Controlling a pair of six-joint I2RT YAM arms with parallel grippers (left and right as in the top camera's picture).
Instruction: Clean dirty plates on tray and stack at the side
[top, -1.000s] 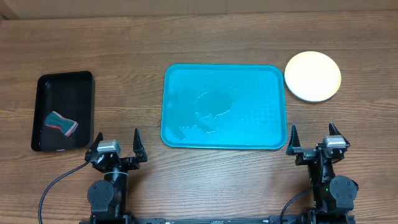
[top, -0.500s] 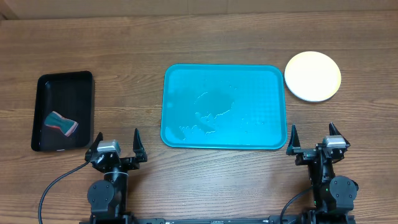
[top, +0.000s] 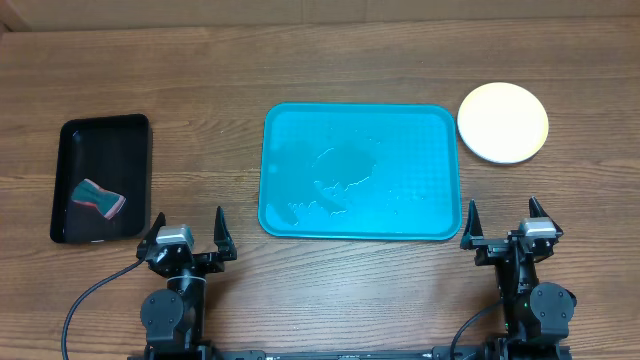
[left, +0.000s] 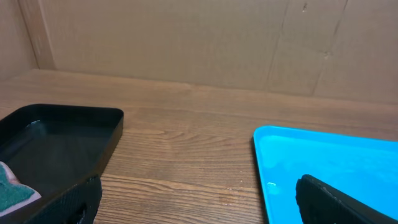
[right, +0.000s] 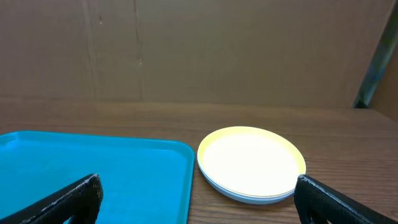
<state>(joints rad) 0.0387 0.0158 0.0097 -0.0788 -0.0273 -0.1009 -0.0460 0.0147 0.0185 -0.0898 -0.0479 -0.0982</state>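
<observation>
The turquoise tray (top: 360, 172) lies in the middle of the table with no plates on it, only wet streaks. The plates (top: 503, 122) are stacked on the table to the right of the tray's far corner; the yellow-green one is on top and paler rims show beneath it in the right wrist view (right: 252, 165). My left gripper (top: 187, 236) is open and empty near the front edge, left of the tray. My right gripper (top: 505, 226) is open and empty near the front edge, right of the tray. The tray's edge shows in the left wrist view (left: 329, 168) and the right wrist view (right: 93, 174).
A smaller black tray (top: 100, 180) at the left holds a teal and pink sponge (top: 98, 198). The black tray also shows in the left wrist view (left: 56, 140). A cardboard wall stands behind the table.
</observation>
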